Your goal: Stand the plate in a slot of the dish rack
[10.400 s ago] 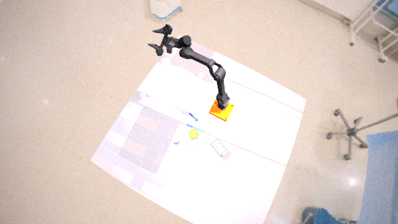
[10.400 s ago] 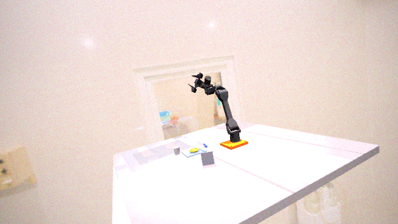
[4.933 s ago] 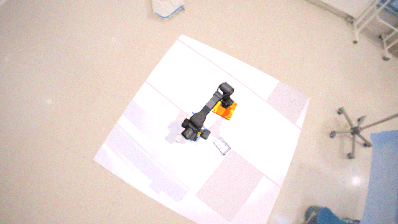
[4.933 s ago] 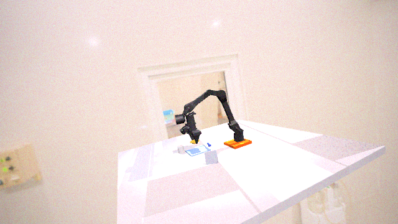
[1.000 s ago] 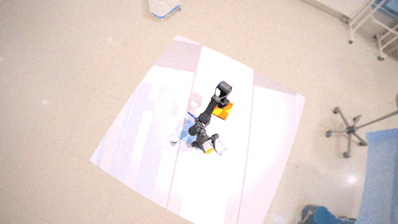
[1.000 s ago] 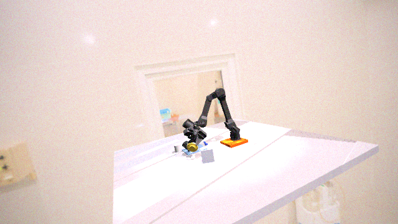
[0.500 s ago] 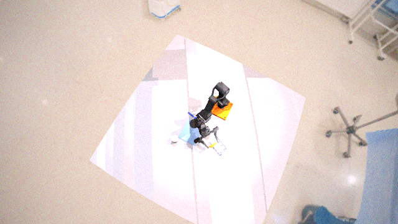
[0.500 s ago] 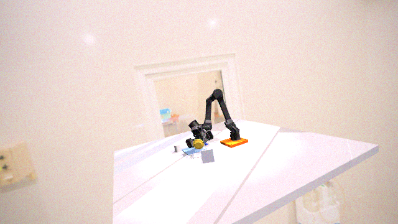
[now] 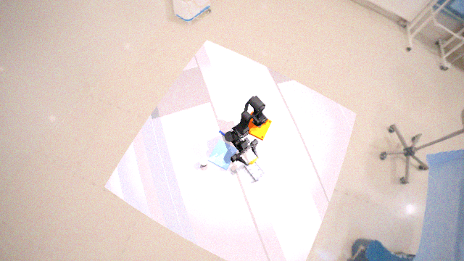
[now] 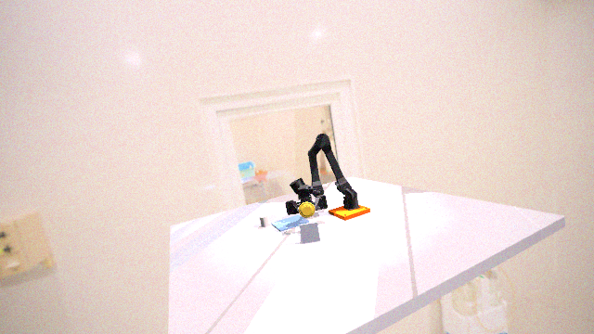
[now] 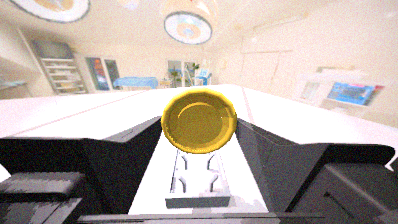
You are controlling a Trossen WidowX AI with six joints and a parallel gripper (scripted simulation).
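The jaws are shut on the round yellow plate (image 11: 199, 120), holding it upright on its edge, with the small grey dish rack (image 11: 197, 181) right below it on the white table (image 11: 300, 125).

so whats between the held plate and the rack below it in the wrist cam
Nothing: in the wrist view the plate, gripped upright in the end effector, hangs over the rack with only white table showing between them.

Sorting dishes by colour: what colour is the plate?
Yellow, seen best in the wrist view: plate.
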